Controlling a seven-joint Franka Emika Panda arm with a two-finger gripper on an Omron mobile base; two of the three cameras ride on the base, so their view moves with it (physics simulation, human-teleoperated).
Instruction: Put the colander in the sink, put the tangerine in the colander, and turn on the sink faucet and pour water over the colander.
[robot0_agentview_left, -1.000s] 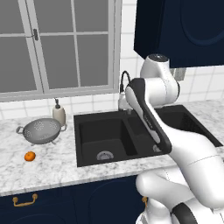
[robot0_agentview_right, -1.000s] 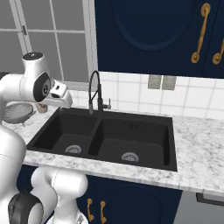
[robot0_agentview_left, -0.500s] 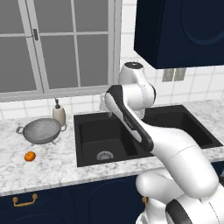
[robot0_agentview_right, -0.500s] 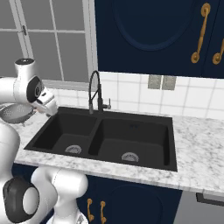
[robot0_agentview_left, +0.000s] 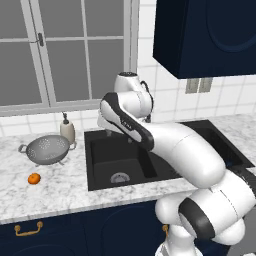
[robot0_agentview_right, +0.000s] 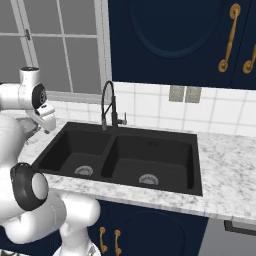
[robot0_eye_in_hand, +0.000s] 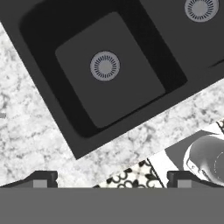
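Well apart from the colander (robot0_agentview_left: 48, 149) (grey, on the counter (robot0_agentview_left: 60, 187) left of the sink (robot0_agentview_left: 120, 162)), the pincer (robot0_eye_in_hand: 112, 179) hangs spread wide over the left basin.

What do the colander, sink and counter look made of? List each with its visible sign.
Colander: likely metal, grey with a dull sheen, dotted with small holes.
Sink: matte black, no shine, perhaps composite or coated; its drains look like silver metal.
Counter: looks like polished stone, white with grey veining.
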